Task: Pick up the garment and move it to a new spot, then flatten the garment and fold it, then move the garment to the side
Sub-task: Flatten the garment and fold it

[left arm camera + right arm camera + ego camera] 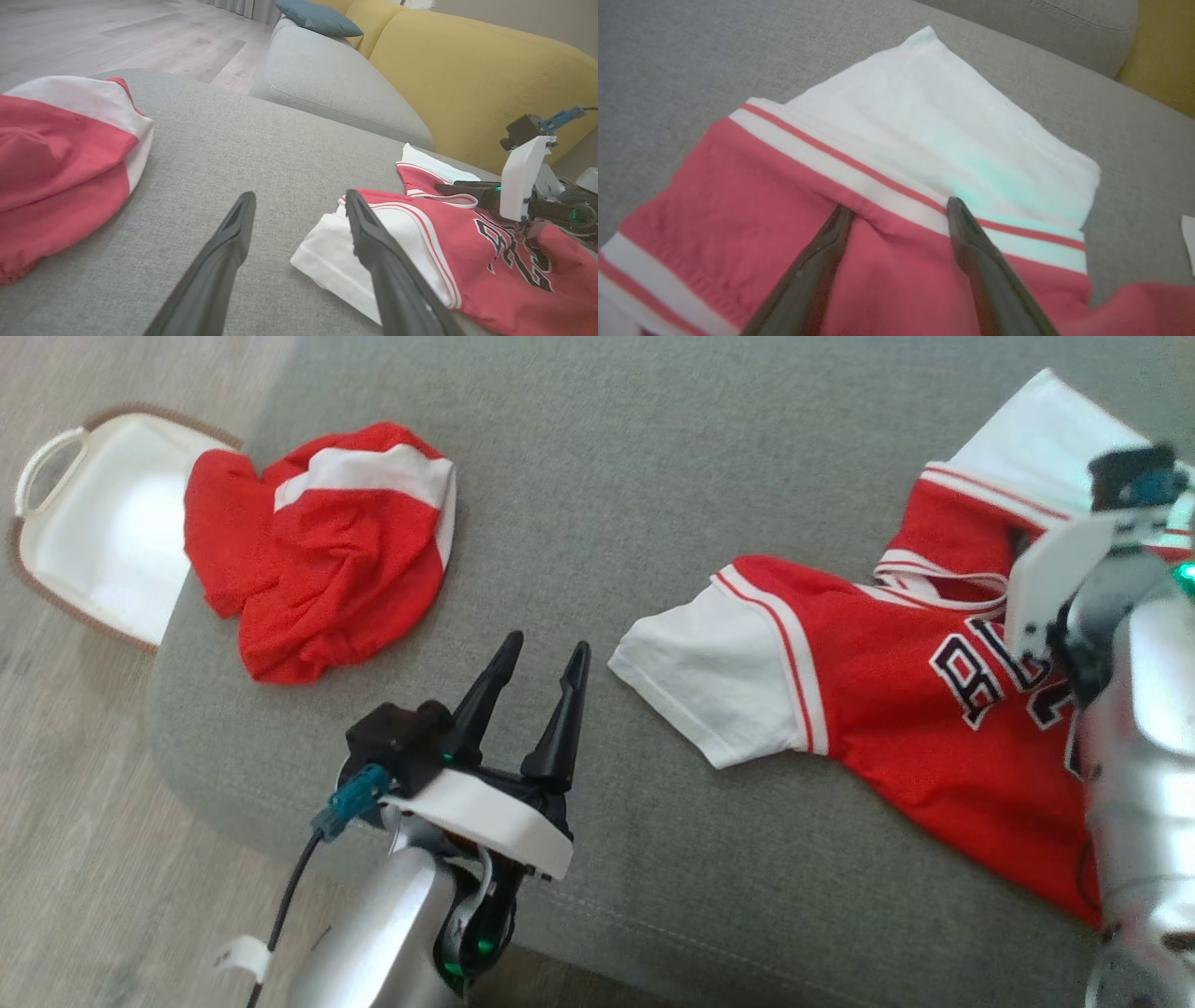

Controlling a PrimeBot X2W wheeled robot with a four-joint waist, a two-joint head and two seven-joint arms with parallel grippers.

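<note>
On the right half of the grey cushion point(653, 457) the jersey point(896, 709) lies spread, so flattening seems to be in hand. Both grippers are wide open and empty: the right gripper point(899, 205) is over its far shoulder, and the left gripper point(547, 644) is above bare cushion left of the white sleeve point(719, 681). The next move calls for pinching and tugging the edges taut. Free room lies toward the crumpled red garment point(327, 551); the near edge is close.
</note>
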